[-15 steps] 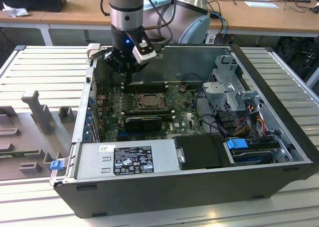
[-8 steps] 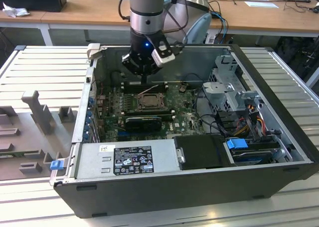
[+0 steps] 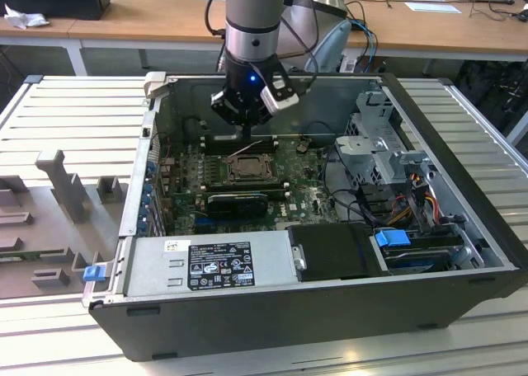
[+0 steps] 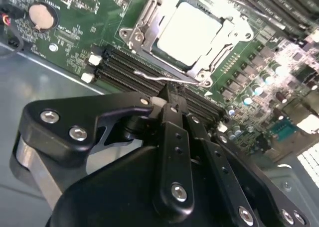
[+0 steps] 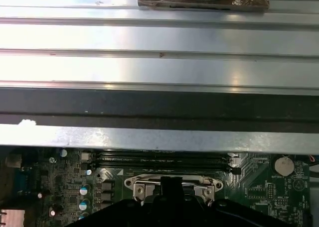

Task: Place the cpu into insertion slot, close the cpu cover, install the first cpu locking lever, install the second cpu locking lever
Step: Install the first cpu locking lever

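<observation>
The cpu (image 4: 192, 30) lies flat in the insertion slot (image 3: 247, 168) on the green board, its pale face showing through the window of the cpu cover (image 4: 141, 30), which lies down over it. A thin wire locking lever (image 4: 152, 76) runs along the socket edge nearest my gripper and stands slightly raised in the exterior view. My gripper (image 4: 167, 91) hangs just beside the socket with its black fingers (image 4: 172, 132) together, the tips right at that lever. The exterior view shows the gripper (image 3: 247, 135) above the socket's far edge. In the first wrist view the socket edge (image 5: 144, 184) lies just beyond the fingers.
The board sits inside an open computer case (image 3: 462, 145). Black memory slots (image 4: 124, 62) run beside the socket. A power supply (image 3: 210, 265) fills the near side, a drive cage (image 3: 384, 145) and cables the exterior view's right. A coin battery (image 4: 41, 15) sits nearby.
</observation>
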